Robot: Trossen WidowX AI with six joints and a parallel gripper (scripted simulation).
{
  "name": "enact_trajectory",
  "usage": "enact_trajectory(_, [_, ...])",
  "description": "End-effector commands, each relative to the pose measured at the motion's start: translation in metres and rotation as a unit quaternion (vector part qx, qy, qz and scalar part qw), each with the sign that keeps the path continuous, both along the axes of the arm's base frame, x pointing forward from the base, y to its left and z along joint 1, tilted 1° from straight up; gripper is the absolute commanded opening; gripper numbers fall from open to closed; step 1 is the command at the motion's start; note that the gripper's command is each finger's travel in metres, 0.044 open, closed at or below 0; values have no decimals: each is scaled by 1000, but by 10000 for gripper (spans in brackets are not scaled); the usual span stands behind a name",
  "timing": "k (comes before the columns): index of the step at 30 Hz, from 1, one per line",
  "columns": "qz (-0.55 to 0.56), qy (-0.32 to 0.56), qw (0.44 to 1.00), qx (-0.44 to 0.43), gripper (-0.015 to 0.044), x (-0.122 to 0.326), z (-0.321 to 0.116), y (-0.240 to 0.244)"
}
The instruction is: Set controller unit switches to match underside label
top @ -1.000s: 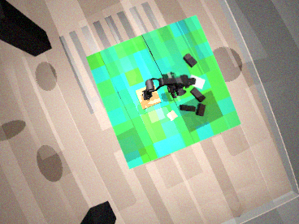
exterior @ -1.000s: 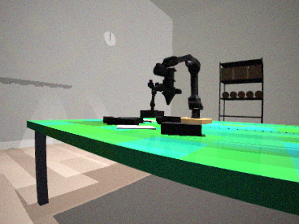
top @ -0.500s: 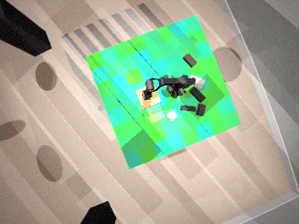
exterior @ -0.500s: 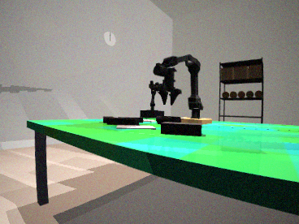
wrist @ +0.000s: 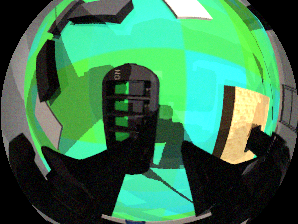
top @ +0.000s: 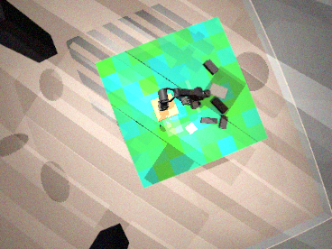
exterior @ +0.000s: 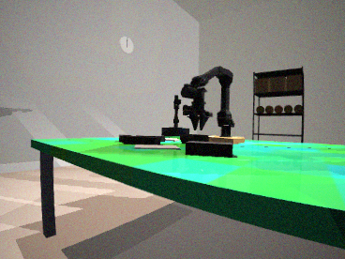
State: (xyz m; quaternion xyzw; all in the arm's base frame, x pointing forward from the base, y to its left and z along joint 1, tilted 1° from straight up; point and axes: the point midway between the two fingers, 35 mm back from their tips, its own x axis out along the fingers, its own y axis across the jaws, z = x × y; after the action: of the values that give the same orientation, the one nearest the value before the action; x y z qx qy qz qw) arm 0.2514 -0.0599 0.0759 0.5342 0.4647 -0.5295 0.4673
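Observation:
The dark grey controller unit (wrist: pixel 132 72) stands on its base below the hand in the wrist view, with "ON" printed at its far left end. Green shows at the left ends of several rockers; which ends are pressed down is not clear. Its near end is dark and partly covered by a finger. The label is visible. My gripper (wrist: pixel 157 143) (exterior: pixel 199 128) is open, its fingers partly apart with nothing held. The left fingertip overlaps the unit's near part in the wrist view; the right one is off to its right. Contact cannot be told.
Dark modules (top: pixel 210 67) (exterior: pixel 209 148) (wrist: pixel 47 70) lie around the bench (top: pixel 153 153). A pale grey plate (top: pixel 218 91) (exterior: pixel 157 147) (wrist: pixel 48 122) lies beside them. A white tile (top: pixel 191 128) (wrist: pixel 190 9) lies apart. The arm stands on a wooden board (wrist: pixel 245 110).

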Motion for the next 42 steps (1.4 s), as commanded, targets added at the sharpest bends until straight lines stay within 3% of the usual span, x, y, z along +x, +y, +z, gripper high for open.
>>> enact_trajectory(1, [7, -7, 1000, 2, 125, -12, -12, 3])
enact_trajectory(6, [7, -7, 1000, 2, 0, -12, -12, 3])
enact_trajectory(31, [5, -4, 1000, 1, 0, -12, -13, 2])
enact_trajectory(37, [5, -4, 1000, 1, 157, -13, 35, 2])
enact_trajectory(42, [5, -4, 1000, 1, 289, -13, 37, 2])
